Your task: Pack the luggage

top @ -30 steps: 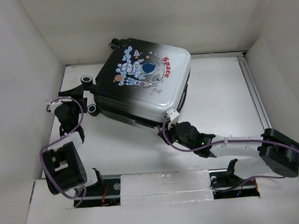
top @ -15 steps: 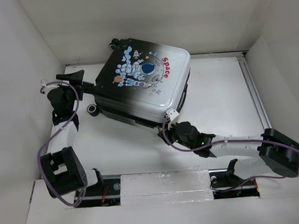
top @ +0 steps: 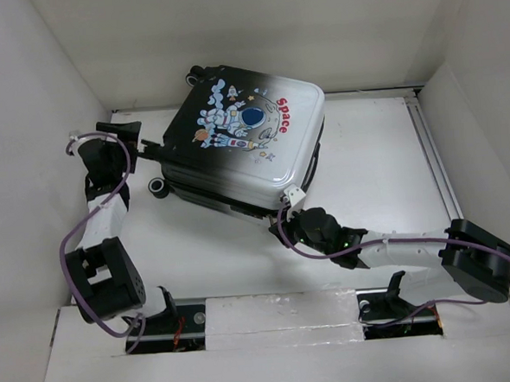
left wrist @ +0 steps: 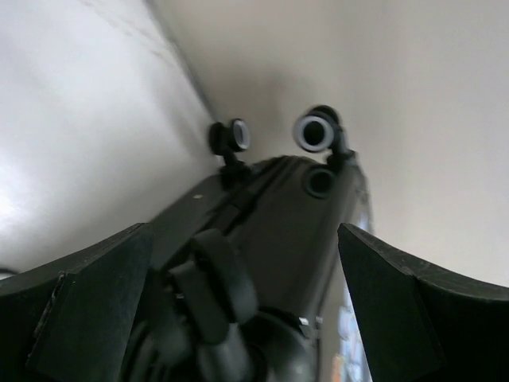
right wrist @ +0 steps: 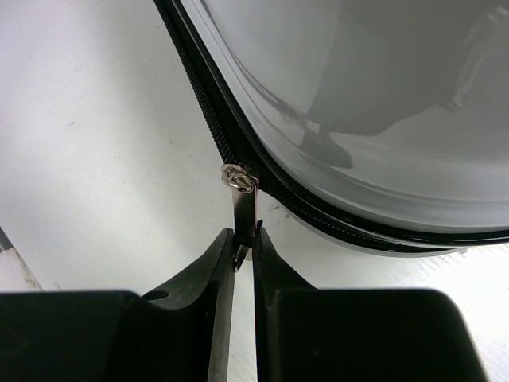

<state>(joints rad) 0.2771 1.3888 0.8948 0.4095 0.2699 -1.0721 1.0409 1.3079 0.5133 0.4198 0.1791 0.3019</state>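
- At the back-left of the white table [top: 375, 175], the luggage [top: 247, 135] lies flat and slantwise with its astronaut-and-"Space" print facing up. Its far corner sits close to the back wall [top: 254, 26].
- The case's caster wheels [left wrist: 314, 131] point toward the left wall [top: 26, 127]. One wheel [top: 158, 186] stands out over the table at the near-left corner.
- The right gripper [right wrist: 242, 239] reaches in low from the near side to the case's near-right corner. Its jaws are pinched almost together on the metal zipper pull [right wrist: 242, 203], which hangs from the slider on the black zip track.
- The zip track runs along the rim just under the glossy white shell. Whether the seam is fastened beyond the slider cannot be told from the wrist view.
- The left gripper [top: 141, 137] is held at the wheel end of the case with its jaws spread wide and gripping nothing. In its wrist view the dark fingers [left wrist: 87, 302] frame the black end of the case, with a blurred wheel close between them. Contact cannot be made out.
- Only a narrow strip of table lies between the case and the left wall, and the left arm fills it.
- A wide stretch of bare tabletop runs from the case's right side to the metal rail [top: 432, 154] along the right edge.
- A further band of bare tabletop lies in front of the case, between the two arms.
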